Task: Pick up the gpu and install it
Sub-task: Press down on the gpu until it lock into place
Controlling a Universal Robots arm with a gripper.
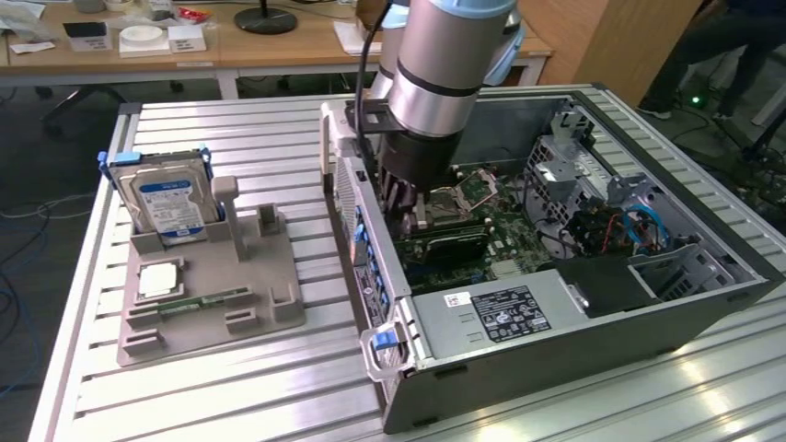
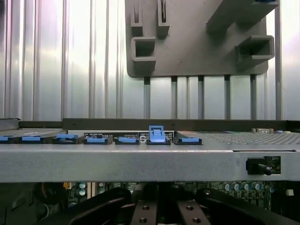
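Looking at the exterior view first, I see my arm (image 1: 445,64) reaching down into the open computer case (image 1: 687,304) lying on its side on the ribbed metal desk (image 1: 246,387). The claw (image 1: 411,214) sits low over the motherboard (image 1: 503,230), just beside the case's rear wall, and its fingers are drawn together. Directly under it lies the gpu (image 1: 445,243), a dark-faced card lying along the motherboard below the CPU socket (image 1: 477,191); the claw does not grip it, but I cannot tell whether the claw presses on it, nor whether it sits fully in its slot. The power supply (image 1: 516,318) with its white label fills the near corner of the case. To the exterior view's left, well apart from the case, a grey parts holder (image 1: 209,295) carries the hard drive (image 1: 172,207) with a blue label standing upright, and a narrow green memory stick (image 1: 202,301) lies flat on it.

From the wrist view, the claw's dark fingers (image 2: 93,208) are shut close together, inside the case. The case's rear wall (image 2: 140,161) crosses the picture, with a row of blue slot clips (image 2: 157,135) along it. Beyond it are the desk's ribs and the grey holder (image 2: 197,51).
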